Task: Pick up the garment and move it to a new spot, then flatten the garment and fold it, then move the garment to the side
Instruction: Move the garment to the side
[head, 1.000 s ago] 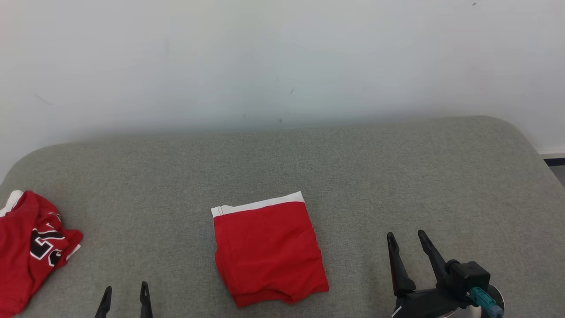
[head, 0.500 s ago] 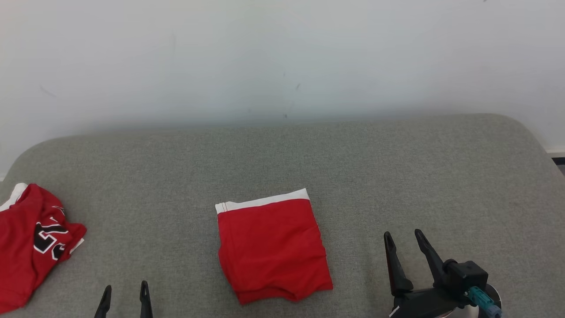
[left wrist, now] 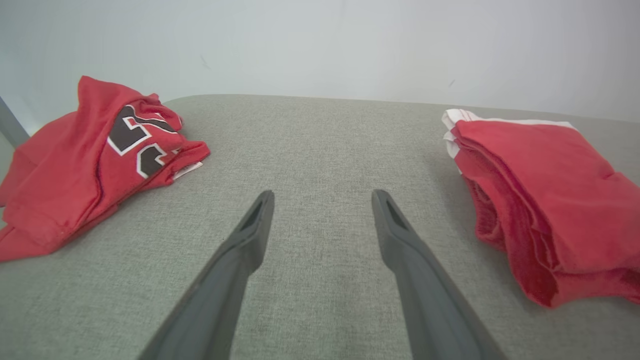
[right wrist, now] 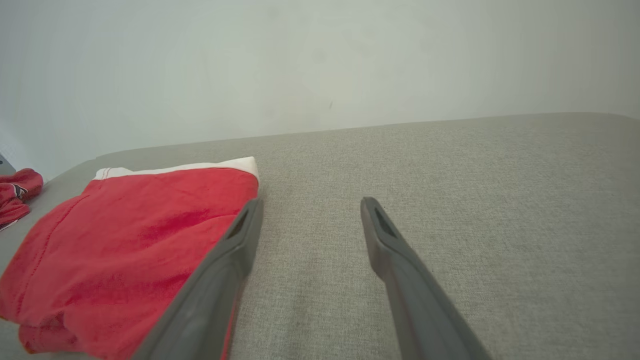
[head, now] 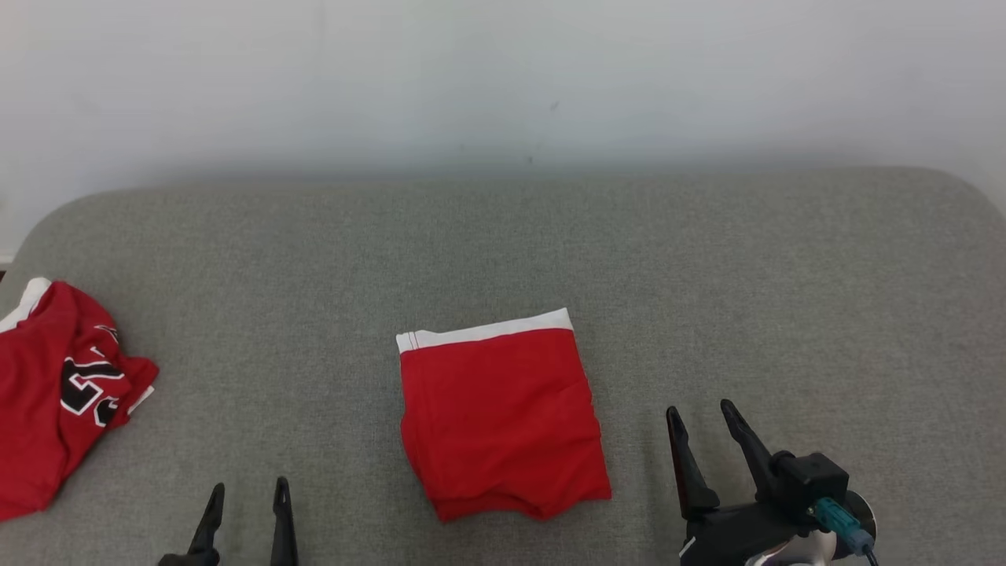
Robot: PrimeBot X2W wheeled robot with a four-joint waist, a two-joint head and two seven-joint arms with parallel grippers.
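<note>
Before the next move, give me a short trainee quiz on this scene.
1. True or false: the folded red garment lies on the grey cushion, with its white band along the far edge.
2. Where is the crumpled red jersey relative to the folded red garment? A) to the robot's left, apart from it; B) to the robot's right, touching it; C) stacked on top of it.
3. Fill in: the left gripper and the right gripper both stand ____, holding nothing.

Key: 1 true; 2 A; 3 open.
</note>
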